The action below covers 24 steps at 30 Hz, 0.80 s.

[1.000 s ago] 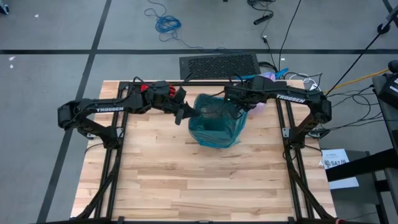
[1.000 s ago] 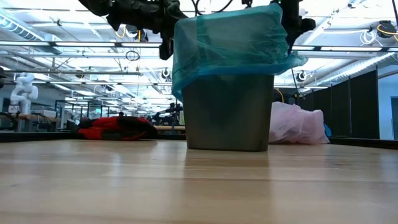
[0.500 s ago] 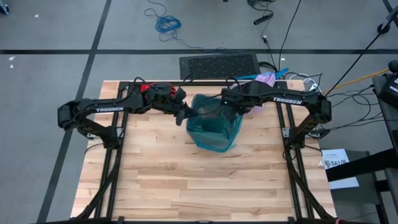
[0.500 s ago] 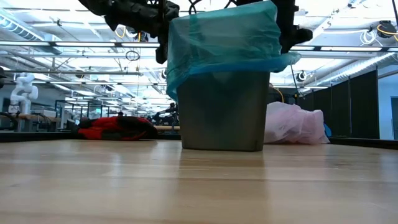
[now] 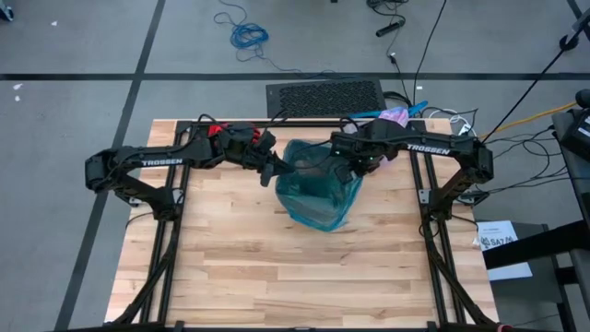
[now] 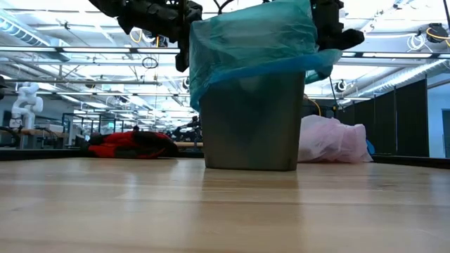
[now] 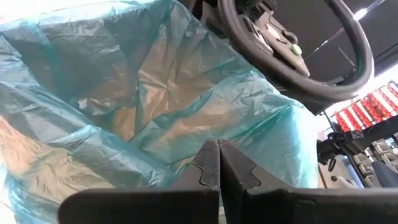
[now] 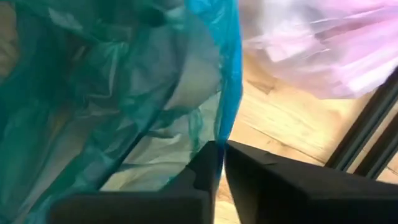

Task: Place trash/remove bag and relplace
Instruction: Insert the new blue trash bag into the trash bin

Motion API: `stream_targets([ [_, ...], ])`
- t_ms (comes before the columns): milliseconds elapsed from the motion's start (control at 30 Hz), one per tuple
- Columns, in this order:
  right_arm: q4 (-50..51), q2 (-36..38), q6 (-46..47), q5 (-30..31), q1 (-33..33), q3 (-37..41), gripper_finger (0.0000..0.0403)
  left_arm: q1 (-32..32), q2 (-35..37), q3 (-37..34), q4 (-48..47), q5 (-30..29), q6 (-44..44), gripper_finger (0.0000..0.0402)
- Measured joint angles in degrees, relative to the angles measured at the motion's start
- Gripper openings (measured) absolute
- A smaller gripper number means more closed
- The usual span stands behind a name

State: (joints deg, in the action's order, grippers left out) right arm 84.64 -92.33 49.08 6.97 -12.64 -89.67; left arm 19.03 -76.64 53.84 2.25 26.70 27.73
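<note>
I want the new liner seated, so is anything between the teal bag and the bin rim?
Nothing visible blocks it. The teal-green plastic bag already drapes over the grey bin, with the left gripper and right gripper pinching its edges. The pink bag lies behind, apart.

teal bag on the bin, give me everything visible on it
The teal bag is thin, crinkled, see-through plastic, draped over the top of the grey bin at the middle of the table's far half. Its hem hangs unevenly down the bin's upper walls, and its inside sags into the bin. The left gripper is shut against the film at one rim side. The right gripper pinches the bag's edge at the opposite side. Nothing else touches it.
</note>
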Motion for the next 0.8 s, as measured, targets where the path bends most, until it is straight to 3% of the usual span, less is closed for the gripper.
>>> stream_targets([
  [300,1.05,5.73,1.31,2.22,-0.15,0.0,0.0134,0.0,0.0,0.0,-0.09,-0.17,0.31,0.0],
  [433,0.93,10.24,2.42,1.13,-0.11,-0.04,0.0163,0.0,0.0,0.0,-0.12,-0.2,0.35,0.0],
  [533,-1.01,13.62,4.15,-1.9,1.75,-0.04,0.0149,0.07,0.0,0.0,-0.14,-0.2,0.37,0.0],
  [600,-4.05,14.83,6.31,-1.19,5.94,-0.02,0.0117,0.09,0.0,0.0,-0.14,-0.2,0.39,0.0],
  [733,-8.46,15.05,14.02,7.79,20.01,3.27,0.002,0.75,0.0,-0.02,-0.11,-0.2,0.44,0.0],
  [800,-9.31,15.04,19.64,14.67,27.11,6.07,0.001,1.11,-0.02,-0.02,0.01,-0.24,0.46,0.0],
])
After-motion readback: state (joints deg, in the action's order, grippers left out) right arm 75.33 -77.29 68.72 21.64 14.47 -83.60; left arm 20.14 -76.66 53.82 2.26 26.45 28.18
